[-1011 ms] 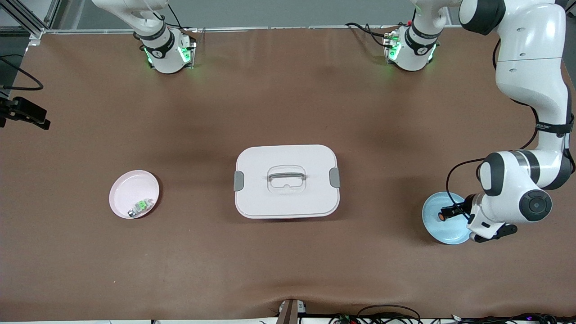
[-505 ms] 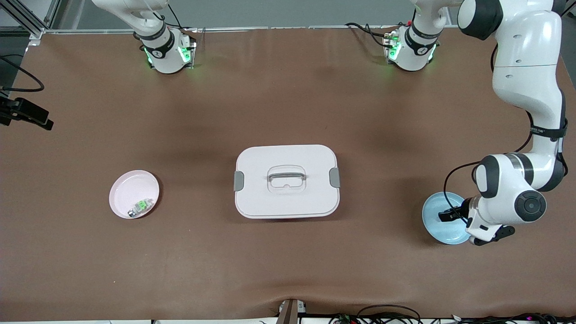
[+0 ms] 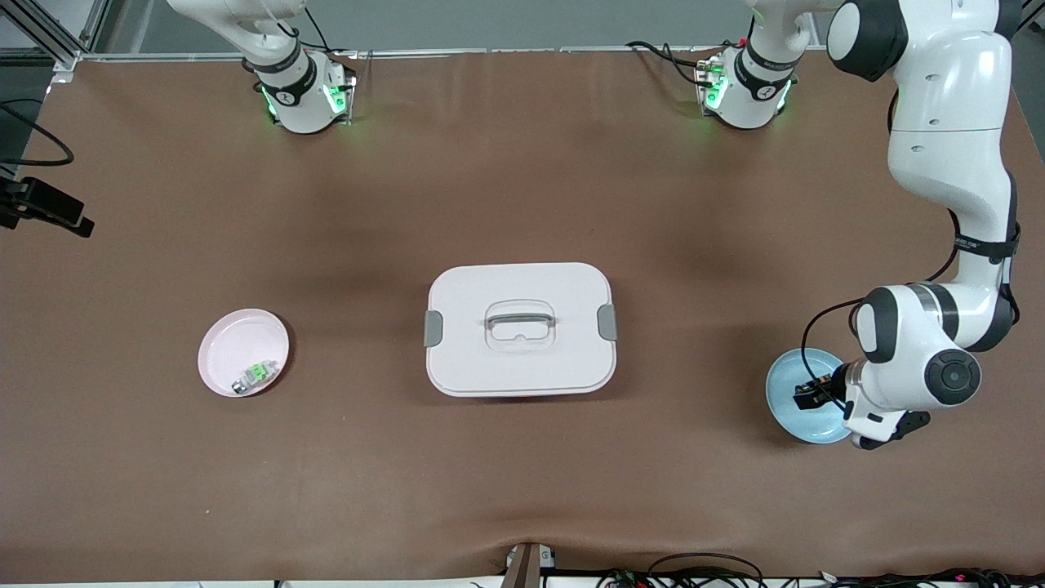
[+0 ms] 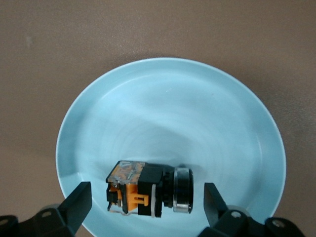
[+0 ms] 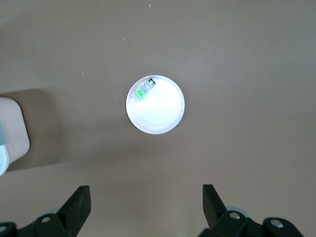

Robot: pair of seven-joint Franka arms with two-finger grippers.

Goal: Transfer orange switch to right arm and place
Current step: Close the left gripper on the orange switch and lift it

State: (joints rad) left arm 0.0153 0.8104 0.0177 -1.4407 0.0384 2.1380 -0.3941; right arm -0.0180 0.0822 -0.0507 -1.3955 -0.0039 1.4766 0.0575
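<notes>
The orange switch, a stubby black part with orange marks and a silver ring, lies on its side in the light blue plate at the left arm's end of the table. My left gripper is open and low over the plate, one finger on each side of the switch with gaps on both sides. In the front view my left gripper covers the switch over the blue plate. My right gripper is open and empty, high over the table near the pink plate; it is at the left edge of the front view.
The pink plate at the right arm's end holds a small green-and-silver part, which also shows in the right wrist view. A white lidded box with a handle stands mid-table, its corner in the right wrist view.
My left arm has drawn in and the left gripper has come down over the blue plate, so it now hides the switch in the front view. The right arm's base has not moved.
</notes>
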